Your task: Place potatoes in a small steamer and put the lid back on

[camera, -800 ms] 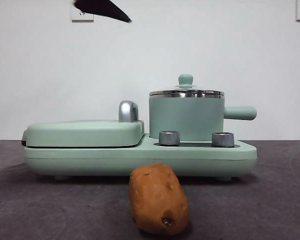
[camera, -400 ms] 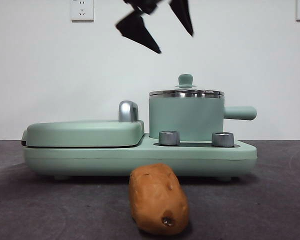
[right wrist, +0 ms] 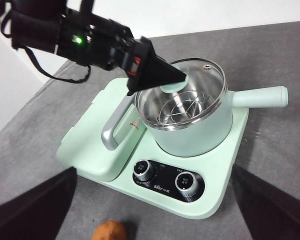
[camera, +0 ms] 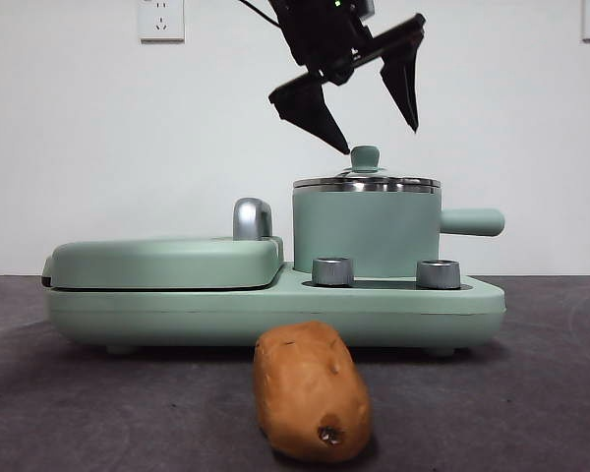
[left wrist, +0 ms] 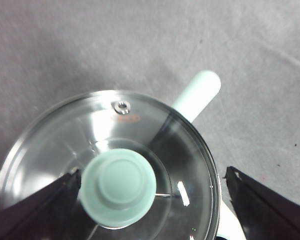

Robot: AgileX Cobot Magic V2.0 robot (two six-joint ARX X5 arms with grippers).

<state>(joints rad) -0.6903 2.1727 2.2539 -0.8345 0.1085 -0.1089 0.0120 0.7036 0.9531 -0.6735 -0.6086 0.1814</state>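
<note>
Left gripper [camera: 376, 136] up high, pointing down, jaws spread wide apart. Right gripper [right wrist: 152, 202] raised nearer the front, jaws wide apart too, holding nothing.

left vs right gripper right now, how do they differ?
The left gripper hovers over the lid, fingers straddling its knob; the right gripper hangs high, away from the small steamer. Left is close to grasping; right waits. Both open, holding nothing.

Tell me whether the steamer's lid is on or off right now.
On. The lid sits flat on the small steamer, rim to rim, and the open left gripper straddles its knob without gripping it.
</note>
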